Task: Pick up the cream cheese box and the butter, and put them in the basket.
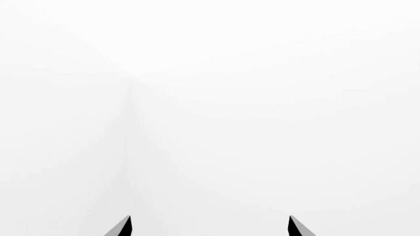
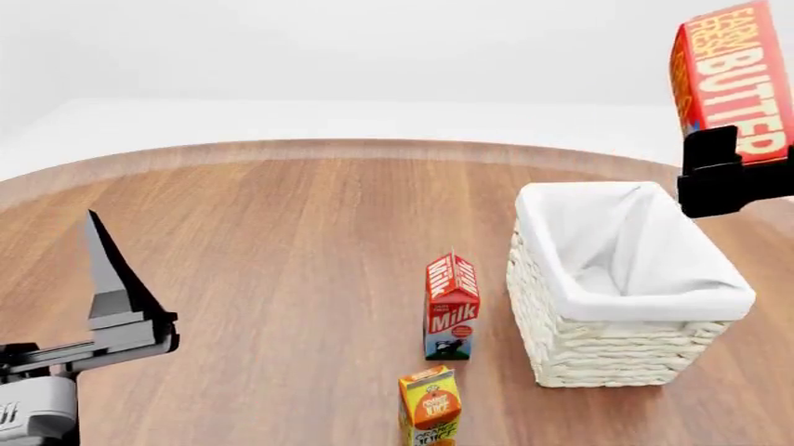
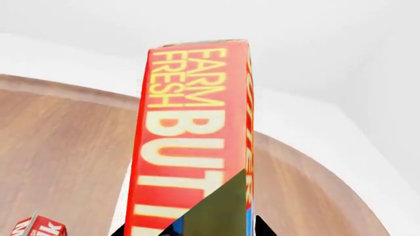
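Left wrist view: we see only white haze and our left gripper (image 1: 210,227), its two dark fingertips spread apart on nothing.

Head view: a round wood table (image 2: 273,251) meets white walls. Our right gripper (image 2: 732,177) clamps the butter (image 2: 734,79), upright in the air at 1 o'clock over the basket (image 2: 620,348). The milk (image 2: 452,307) and the juice (image 2: 430,407) stand at the basket's 9 and 7 o'clock.

Right wrist view: we read "FARM FRESH BUTT" in yellow on red.

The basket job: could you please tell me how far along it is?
Nothing visibly done: the part of the basket lining that shows holds nothing. In hand: the right gripper holds the butter up beside the basket's far right corner. Left: lowering it in, then the cream cheese box, which no view shows. The left gripper is empty.
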